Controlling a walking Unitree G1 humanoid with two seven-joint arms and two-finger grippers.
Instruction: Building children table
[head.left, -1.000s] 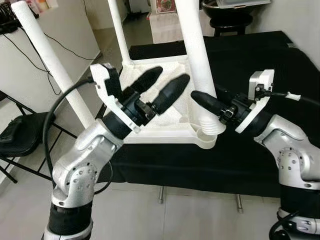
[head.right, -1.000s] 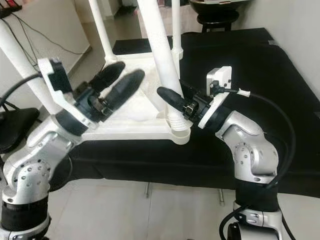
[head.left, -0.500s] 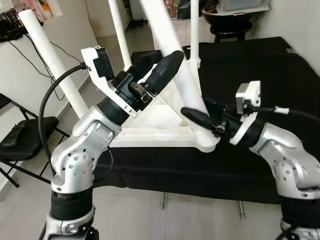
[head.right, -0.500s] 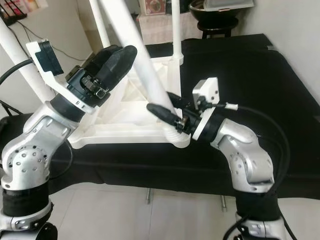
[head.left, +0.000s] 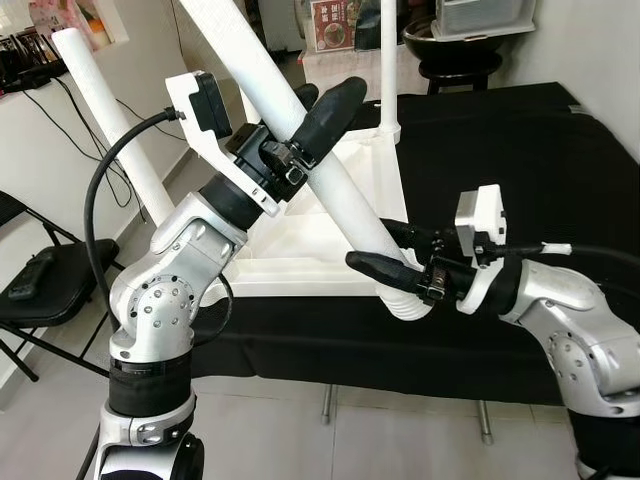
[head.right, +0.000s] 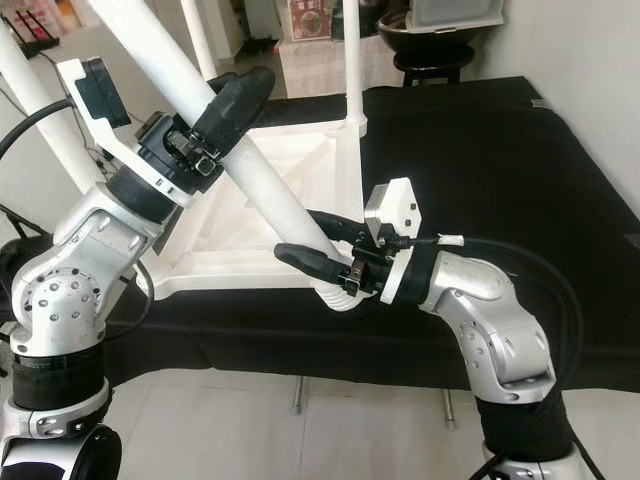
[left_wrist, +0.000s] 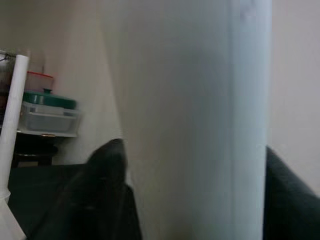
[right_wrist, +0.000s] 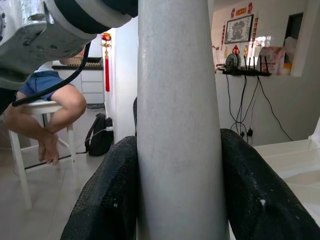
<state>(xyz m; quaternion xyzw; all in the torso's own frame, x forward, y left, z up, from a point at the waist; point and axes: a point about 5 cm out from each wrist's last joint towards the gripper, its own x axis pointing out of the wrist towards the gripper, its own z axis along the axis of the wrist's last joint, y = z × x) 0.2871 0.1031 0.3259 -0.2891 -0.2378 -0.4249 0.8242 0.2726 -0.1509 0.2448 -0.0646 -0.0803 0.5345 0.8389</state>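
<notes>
Black cloth covers the worktop (head.left: 520, 130), on which the white children's table top (head.right: 290, 190) lies upside down, ribbed underside up, at the near left edge. One slim leg (head.right: 352, 60) stands upright in the far corner of that top, and another (head.left: 100, 130) rises off its left side. A thick white table leg (head.left: 300, 130) leans diagonally over the top, its ribbed lower end (head.left: 408, 302) hanging just past the near edge. Right pincer (head.left: 385, 250) pinches this leg just above the ribbed end, one black finger (right_wrist: 105, 200) on each side. Left pincer (head.left: 315, 105) is open around the same leg higher up, above the top's left half. Beyond the leg, the right wrist view shows a person's bare legs (right_wrist: 47, 120) on a white stool.
</notes>
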